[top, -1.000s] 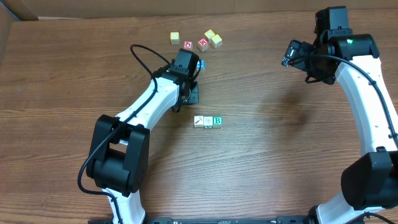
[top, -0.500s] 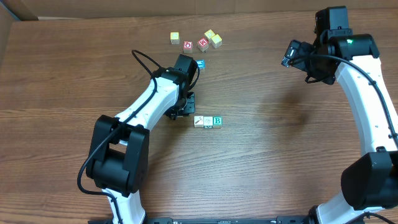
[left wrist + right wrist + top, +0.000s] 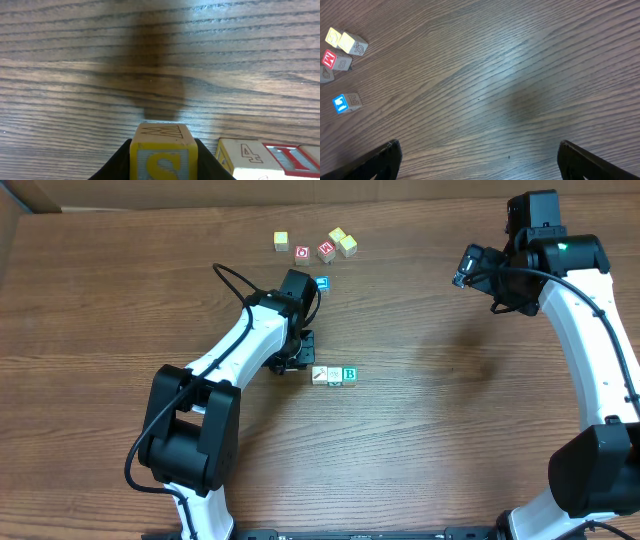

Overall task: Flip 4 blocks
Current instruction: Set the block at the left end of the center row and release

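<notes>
Brown wood-grain bench (image 3: 450, 430): carries every cube, with both arms over it.
Right arm (image 3: 590, 310): white and black, over the far right part of the bench, well apart from every cube.
Left arm (image 3: 240, 345): white and black, reaches from the near edge toward the bench centre.
Right hand (image 3: 479, 146): fingers spread wide, nothing between them.
Left hand (image 3: 298, 360): low at the left end of the block row. Its black fingers (image 3: 117, 162) stand against both sides of one block, opening.
Block row (image 3: 335, 375): three blocks touching side by side at the bench centre. The right-end one shows a green "B", the left-end one a dark diagonal mark.
Block between the left fingers: yellow-edged, with a yellow "S" on pale blue facing the wrist camera and a zigzag print on its side. It sits just beside the neighbour block (image 3: 240, 155), which is marked "4". Contact with the bench cannot be told.
Blue-print cube (image 3: 322, 282): alone, beyond the left hand.
Red-printed and yellow cubes (image 3: 326, 248): loose cluster near the far edge.
</notes>
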Controlling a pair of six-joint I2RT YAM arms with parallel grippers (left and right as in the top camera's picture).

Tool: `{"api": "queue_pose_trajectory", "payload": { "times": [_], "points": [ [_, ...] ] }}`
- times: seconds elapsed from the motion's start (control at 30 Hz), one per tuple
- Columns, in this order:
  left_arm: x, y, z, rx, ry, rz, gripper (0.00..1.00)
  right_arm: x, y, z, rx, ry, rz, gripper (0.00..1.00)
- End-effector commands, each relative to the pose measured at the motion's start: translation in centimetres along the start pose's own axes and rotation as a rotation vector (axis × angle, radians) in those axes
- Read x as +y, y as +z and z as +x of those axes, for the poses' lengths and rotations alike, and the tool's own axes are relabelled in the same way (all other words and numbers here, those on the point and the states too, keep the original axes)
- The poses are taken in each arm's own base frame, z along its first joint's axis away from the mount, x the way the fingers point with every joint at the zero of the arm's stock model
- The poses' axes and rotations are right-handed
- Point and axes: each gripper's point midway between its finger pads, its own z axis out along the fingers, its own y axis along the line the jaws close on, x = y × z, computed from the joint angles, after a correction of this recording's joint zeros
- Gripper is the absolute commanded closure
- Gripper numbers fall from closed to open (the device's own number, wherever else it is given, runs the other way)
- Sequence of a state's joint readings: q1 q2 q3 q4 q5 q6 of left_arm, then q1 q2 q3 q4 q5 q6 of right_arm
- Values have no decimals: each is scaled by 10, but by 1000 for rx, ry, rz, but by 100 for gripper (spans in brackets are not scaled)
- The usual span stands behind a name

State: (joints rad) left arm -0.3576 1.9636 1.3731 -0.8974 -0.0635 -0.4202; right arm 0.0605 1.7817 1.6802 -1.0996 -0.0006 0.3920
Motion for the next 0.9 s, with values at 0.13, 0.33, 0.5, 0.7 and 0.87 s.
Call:
{"api": "queue_pose_trajectory", "payload": {
  "times": [0.13,0.33,0.5,0.7,0.87],
  "points": [
    [2,-7,5,5,-34,10,72,1,-5,-3,-17,5,-9,0],
    [2,-7,6,9,-34,10,71,1,-5,-3,-17,5,-9,0],
    [1,-7,-1,-18,-39,14,69,1,-5,-3,-17,5,-9,0],
    [-2,-26,-31,-85,-75,77,66,1,-5,-3,-17,5,-9,0],
    [10,-39,-47,-120,-104,61,66,1,-5,-3,-17,5,-9,0]
  ]
}}
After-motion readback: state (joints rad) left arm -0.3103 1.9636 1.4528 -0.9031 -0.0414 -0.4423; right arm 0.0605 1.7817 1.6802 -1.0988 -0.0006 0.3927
